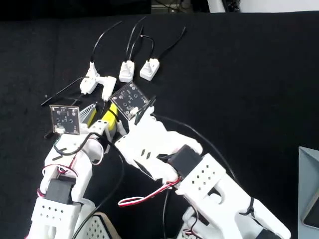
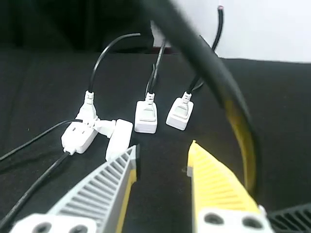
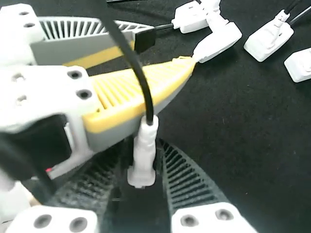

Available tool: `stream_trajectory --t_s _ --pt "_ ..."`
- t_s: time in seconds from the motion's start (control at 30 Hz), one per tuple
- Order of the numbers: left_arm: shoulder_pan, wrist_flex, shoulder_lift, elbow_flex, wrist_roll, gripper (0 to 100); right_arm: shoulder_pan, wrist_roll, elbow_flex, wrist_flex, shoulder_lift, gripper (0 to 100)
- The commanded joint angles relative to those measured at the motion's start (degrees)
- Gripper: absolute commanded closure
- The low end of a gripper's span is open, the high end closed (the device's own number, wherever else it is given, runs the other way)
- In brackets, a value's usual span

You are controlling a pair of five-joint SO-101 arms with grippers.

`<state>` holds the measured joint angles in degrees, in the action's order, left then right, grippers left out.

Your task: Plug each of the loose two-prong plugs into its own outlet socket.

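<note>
Several white plug and socket pieces with black cords lie on the black cloth. A joined pair (image 1: pixel 89 79) (image 2: pixel 80 133) has another joined pair beside it. Two more lie to its right (image 2: pixel 146 116) (image 2: pixel 180 114) (image 1: pixel 127 71) (image 1: pixel 149 69). My left gripper (image 2: pixel 163 150) (image 1: pixel 98 110) stands open just short of them, with nothing between its grey and yellow fingers (image 3: pixel 146 82). Close behind it, my right gripper (image 3: pixel 142 150) is shut on a small white plug (image 3: pixel 143 155), whose black cord runs up across the left gripper.
The two arms crowd together at the front left of the table (image 1: pixel 239 74), with loose red and white wires (image 1: pixel 144 196) by their bases. A grey-blue container (image 1: pixel 309 184) sits at the right edge. Black cords trail toward the back edge.
</note>
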<state>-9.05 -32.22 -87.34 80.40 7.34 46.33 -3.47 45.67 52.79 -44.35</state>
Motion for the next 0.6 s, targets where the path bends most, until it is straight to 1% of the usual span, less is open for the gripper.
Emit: stream_trajectory --t_s 0.0,0.17,0.27,0.4,0.43,0.57 --pt "-3.47 -0.53 -0.53 -0.48 -2.81 82 2.64 0.53 -0.40 -0.09 -0.57 98.7" --pt "-2.95 -0.53 -0.53 -0.75 -2.90 82 2.46 0.53 -0.40 0.00 -0.57 98.7" --pt "-2.95 -0.53 -0.70 -0.84 -2.90 82 0.53 0.53 -0.40 0.00 -0.57 98.7" --pt "-3.12 -0.62 -5.54 -0.04 -2.99 82 -1.41 0.53 0.04 0.00 -0.84 98.7" --pt "-3.38 -0.62 -7.30 0.84 -3.34 81 -1.41 0.53 0.13 0.00 -0.84 98.7" --pt "-4.44 -0.62 -15.91 5.49 -8.70 81 -1.41 0.53 0.31 0.00 -0.57 98.7"
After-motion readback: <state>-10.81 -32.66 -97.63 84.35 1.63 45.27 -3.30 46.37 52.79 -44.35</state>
